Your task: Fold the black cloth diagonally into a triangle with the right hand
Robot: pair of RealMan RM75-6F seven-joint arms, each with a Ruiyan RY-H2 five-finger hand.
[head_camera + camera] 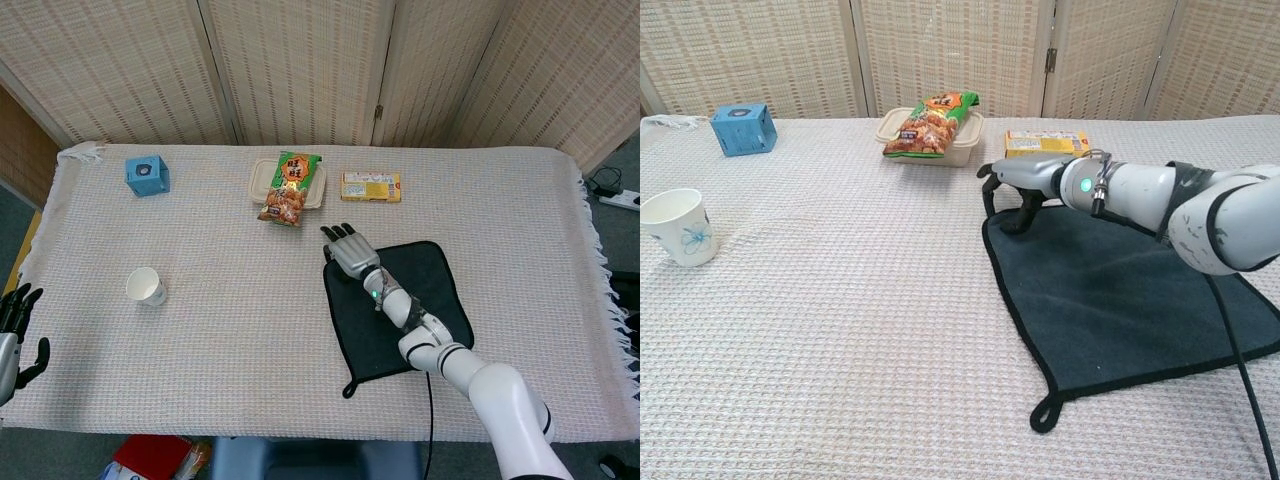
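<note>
The right hand [1018,185] is at the far left corner of the black cloth [1130,295], fingers curled down onto its edge; if it grips the cloth I cannot tell. The cloth lies flat on the tabletop [840,330], to the right. Beyond the hand are a yellow box [1044,142] and a snack bag [930,120] resting on a container [962,152]. Far left stand a paper cup [678,228] and a blue box [743,129]. The left hand [15,330] hangs loose, fingers apart, at the tabletop's left edge.
</note>
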